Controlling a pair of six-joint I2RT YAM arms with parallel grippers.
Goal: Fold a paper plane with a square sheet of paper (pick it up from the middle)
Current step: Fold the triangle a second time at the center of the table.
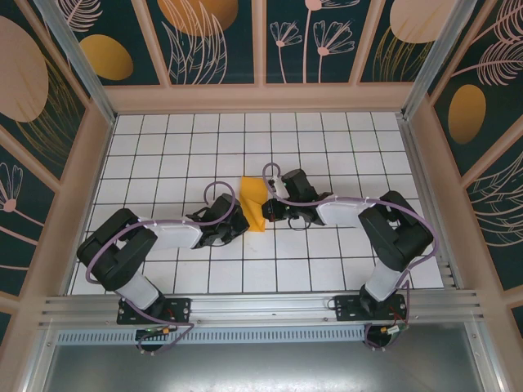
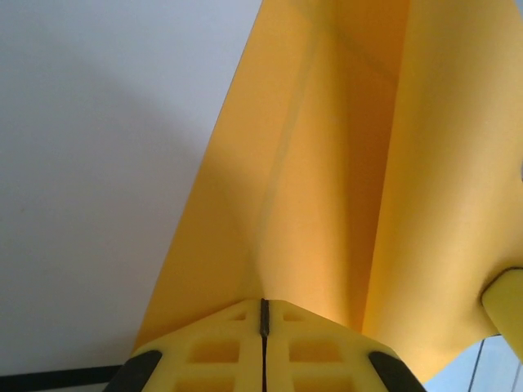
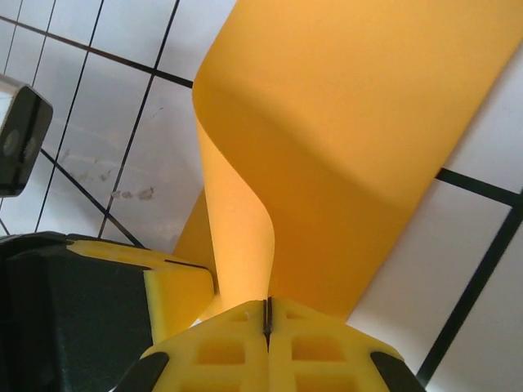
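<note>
The square sheet of paper (image 1: 252,202), orange-yellow and partly folded, stands up off the white tiles mid-table between both grippers. In the left wrist view the paper (image 2: 327,163) rises as a creased, trough-like fold, and my left gripper (image 2: 263,309) is shut on its near edge, yellow pads pressed together. In the right wrist view the paper (image 3: 359,122) curls up from a pinched corner, with my right gripper (image 3: 266,310) shut on it. The left gripper (image 1: 242,222) and right gripper (image 1: 266,209) sit close together at the sheet's lower end.
A white tiled table (image 1: 327,147) with black grout lines lies all round the sheet. Patterned walls (image 1: 261,41) enclose it on three sides, and a metal rail (image 1: 261,306) runs along the near edge. The left gripper's yellow finger (image 3: 176,286) sits just left of my right jaws.
</note>
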